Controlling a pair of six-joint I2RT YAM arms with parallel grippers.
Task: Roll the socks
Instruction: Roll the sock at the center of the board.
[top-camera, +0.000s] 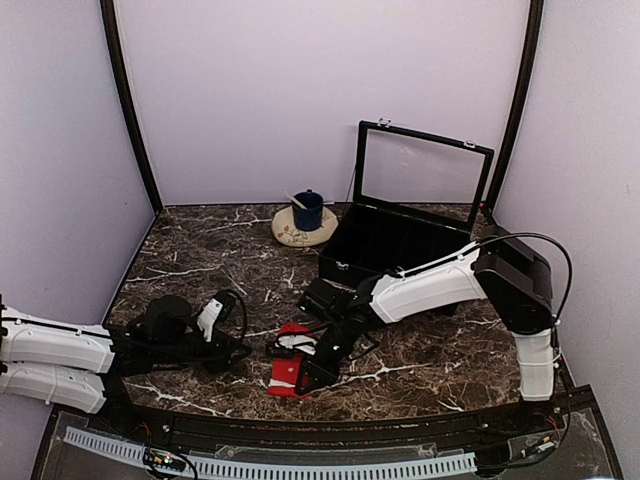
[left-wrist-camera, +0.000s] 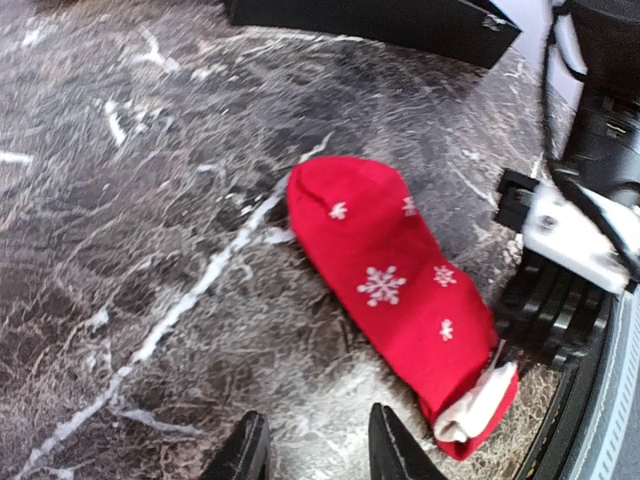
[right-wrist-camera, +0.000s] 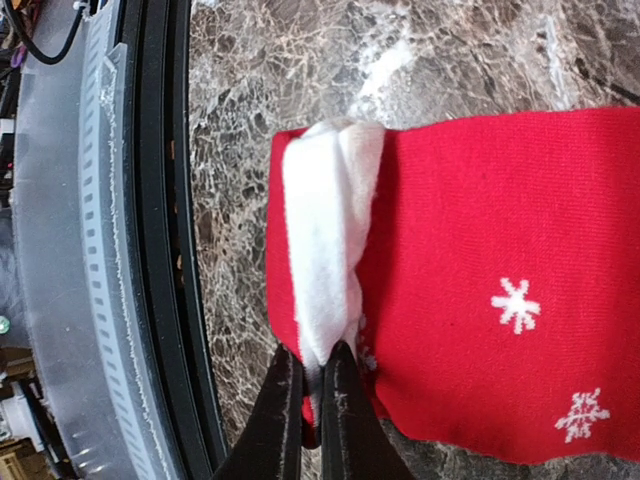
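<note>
— Where's the red sock (left-wrist-camera: 390, 270)?
— Flat on the marble table (left-wrist-camera: 120, 200), near the front edge. The right gripper (right-wrist-camera: 312, 365) pinches its white cuff (right-wrist-camera: 325, 220); the left gripper (left-wrist-camera: 315, 440) sits nearby, jaws apart, empty.

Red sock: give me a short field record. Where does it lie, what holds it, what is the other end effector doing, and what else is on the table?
sock: red sock, lying flat on the marble table, not rolled
cuff: white cuff bunched up at the end nearest the table's near edge
right end effector: shut on the red sock, pinching the white cuff
left end effector: open, empty, apart from the sock
other items: open black case and blue cup at the far side
</note>
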